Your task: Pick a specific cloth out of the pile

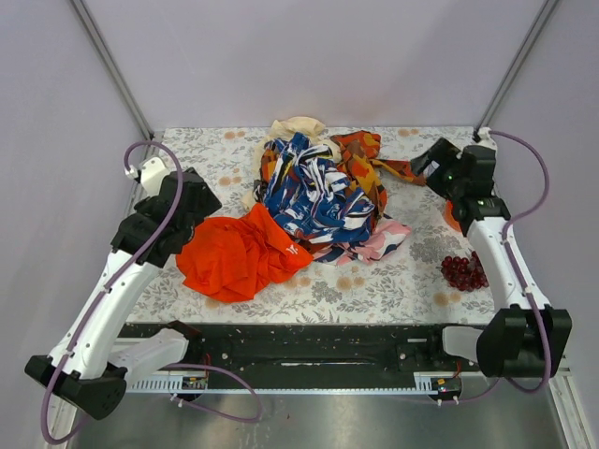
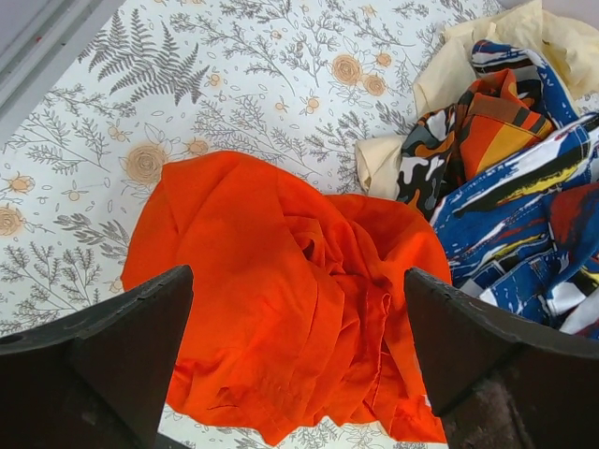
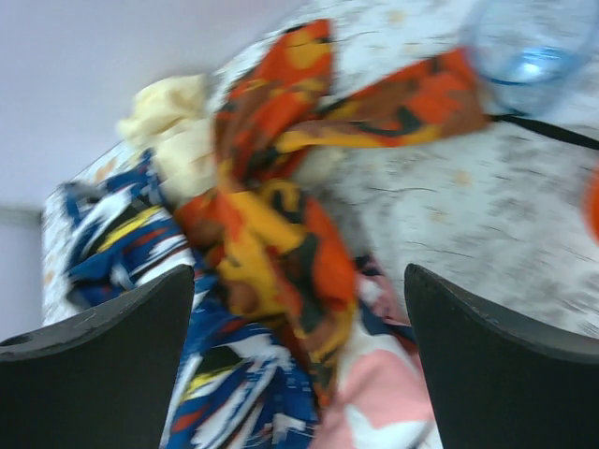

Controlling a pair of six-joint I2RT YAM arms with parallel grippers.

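The plain orange-red cloth lies crumpled on the floral table at the pile's near-left edge, its small white mark toward the pile. It takes up the middle and lower part of the left wrist view. My left gripper hovers over its left part, open and empty, jaws wide apart on either side of the cloth. The pile holds blue-white-black print, orange-yellow print, pink and cream pieces. My right gripper is open and empty at the pile's right side, above the printed fabrics.
A bunch of dark red grapes lies at the right beside my right arm. A small orange object is partly hidden behind that arm. A clear bluish cup and a black cable are near the pile's right. The enclosure walls stand close around the table.
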